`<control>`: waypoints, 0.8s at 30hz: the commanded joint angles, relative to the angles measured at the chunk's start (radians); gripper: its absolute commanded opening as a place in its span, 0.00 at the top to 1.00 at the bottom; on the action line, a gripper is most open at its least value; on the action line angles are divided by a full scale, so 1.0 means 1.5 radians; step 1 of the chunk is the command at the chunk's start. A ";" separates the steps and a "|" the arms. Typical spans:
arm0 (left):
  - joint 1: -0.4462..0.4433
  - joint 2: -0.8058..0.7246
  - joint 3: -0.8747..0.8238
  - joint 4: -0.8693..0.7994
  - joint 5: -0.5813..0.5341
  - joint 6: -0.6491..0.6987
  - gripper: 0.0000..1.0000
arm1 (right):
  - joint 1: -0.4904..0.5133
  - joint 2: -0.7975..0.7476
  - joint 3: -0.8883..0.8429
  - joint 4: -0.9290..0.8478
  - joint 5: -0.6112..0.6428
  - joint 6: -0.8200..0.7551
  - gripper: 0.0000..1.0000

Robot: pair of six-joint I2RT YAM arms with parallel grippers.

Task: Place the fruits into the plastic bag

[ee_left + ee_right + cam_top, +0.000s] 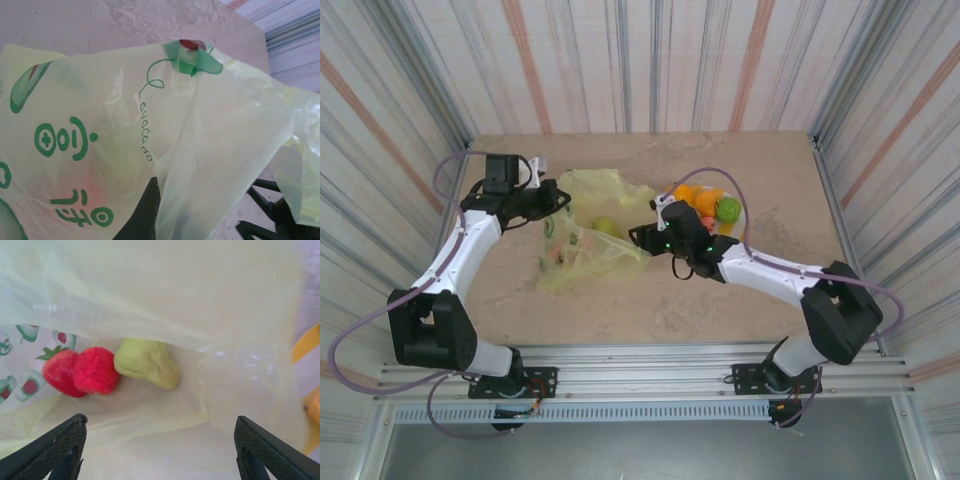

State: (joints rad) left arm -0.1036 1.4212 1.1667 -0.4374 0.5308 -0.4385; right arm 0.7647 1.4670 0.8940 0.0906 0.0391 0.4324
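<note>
fruits first: through the right wrist camera i count three lying together inside the plastic bag point(165, 295). a red strawberry point(59, 372) touches a crinkled pink-red fruit point(95, 370), and a pale green lumpy one point(147, 363) sits just beside that. from the top camera a round green fruit point(606, 226) shows through the film near the bag's middle, and some reddish shapes show through its left part, too blurred for me to name. the others sit heaped on the plate point(724, 229) to the right of the bag: two orange ones point(696, 198), a green one point(728, 209) and a small pink one point(709, 222).

the bag lies crumpled on the desk point(770, 170) between the two arms, its mouth towards the plate. its yellow-green film carries green avocado prints and lettering, plain in the left wrist view.

the right end effector point(160, 421) is at the bag's mouth, looking in, with its jaws spread wide apart and nothing between them but the film below. the left end effector point(560, 197) is at the bag's far left edge, against the plastic. in its own camera the film drapes over the dark fingers point(272, 212), which are clamped shut.
</note>
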 commanded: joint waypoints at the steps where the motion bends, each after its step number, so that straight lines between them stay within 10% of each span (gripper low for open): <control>1: 0.007 -0.019 0.000 0.000 -0.006 0.011 1.00 | -0.015 -0.064 -0.027 -0.057 -0.011 -0.027 0.21; 12: 0.018 -0.020 0.001 -0.004 -0.008 0.005 1.00 | -0.169 -0.252 -0.087 -0.170 0.084 -0.051 0.14; 24: 0.019 -0.016 0.001 -0.002 -0.002 0.000 1.00 | -0.346 -0.083 0.034 -0.281 0.109 -0.086 0.06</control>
State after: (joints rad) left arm -0.0841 1.4212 1.1667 -0.4374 0.5278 -0.4393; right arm 0.2638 1.2789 0.8925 -0.2558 0.1867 0.3302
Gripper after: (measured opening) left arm 0.048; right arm 0.936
